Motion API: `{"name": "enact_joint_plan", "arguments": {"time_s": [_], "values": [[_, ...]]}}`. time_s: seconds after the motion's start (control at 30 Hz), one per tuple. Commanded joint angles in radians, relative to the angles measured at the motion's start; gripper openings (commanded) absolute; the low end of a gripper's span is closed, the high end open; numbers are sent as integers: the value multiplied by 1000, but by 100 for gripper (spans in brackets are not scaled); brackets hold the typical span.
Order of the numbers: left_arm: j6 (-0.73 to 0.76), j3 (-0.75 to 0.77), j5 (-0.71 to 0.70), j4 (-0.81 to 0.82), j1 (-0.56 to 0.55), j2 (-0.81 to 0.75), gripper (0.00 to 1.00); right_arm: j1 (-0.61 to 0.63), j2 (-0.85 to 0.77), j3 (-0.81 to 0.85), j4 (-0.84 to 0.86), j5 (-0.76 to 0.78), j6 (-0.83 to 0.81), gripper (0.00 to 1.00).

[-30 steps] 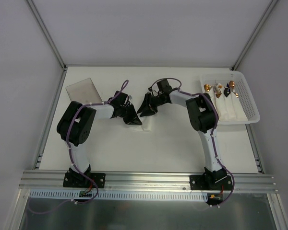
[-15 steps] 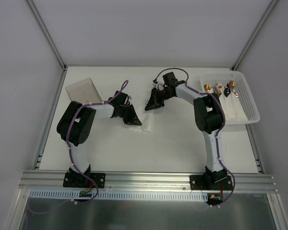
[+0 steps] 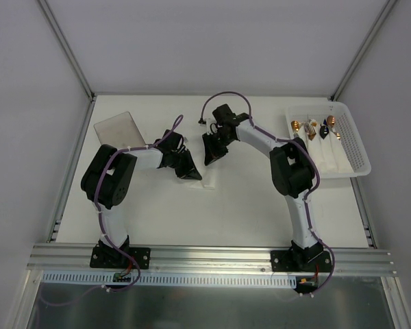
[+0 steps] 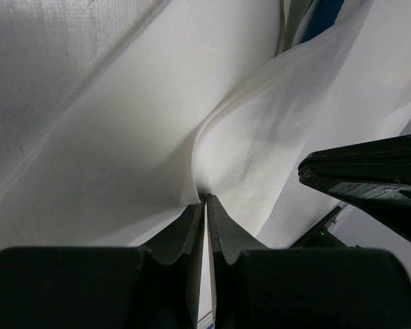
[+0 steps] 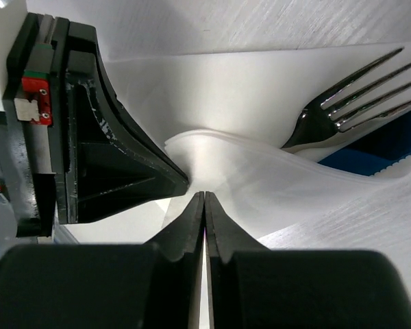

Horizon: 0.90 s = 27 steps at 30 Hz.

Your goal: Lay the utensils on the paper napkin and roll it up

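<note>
My left gripper (image 4: 205, 199) pinches a fold of the paper napkin (image 4: 116, 144); my right gripper (image 5: 204, 195) is closed beside it. It is limp, tearable paper, so I hold folds lightly.

Your right gripper (image 5: 204, 195): jaws parted a second ago, now pressed together at the raised fold of the paper napkin (image 5: 260, 175). Its wrist sits farther back and left than before; the purple cable (image 3: 226, 94) above it arches higher.
</note>
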Motion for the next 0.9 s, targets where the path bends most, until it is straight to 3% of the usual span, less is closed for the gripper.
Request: {"name": "enact_joint_plan", "arguments": {"time_s": [0.0, 0.3, 0.87], "values": [[40, 6, -54, -80, 7, -18, 7, 23, -23, 48, -58, 81, -68, 4], [51, 6, -56, -83, 7, -32, 7, 41, 83, 84, -58, 171, -27, 1], [121, 29, -36, -71, -3, -159, 11, 46, 145, 79, -75, 155, 42, 1]]}}
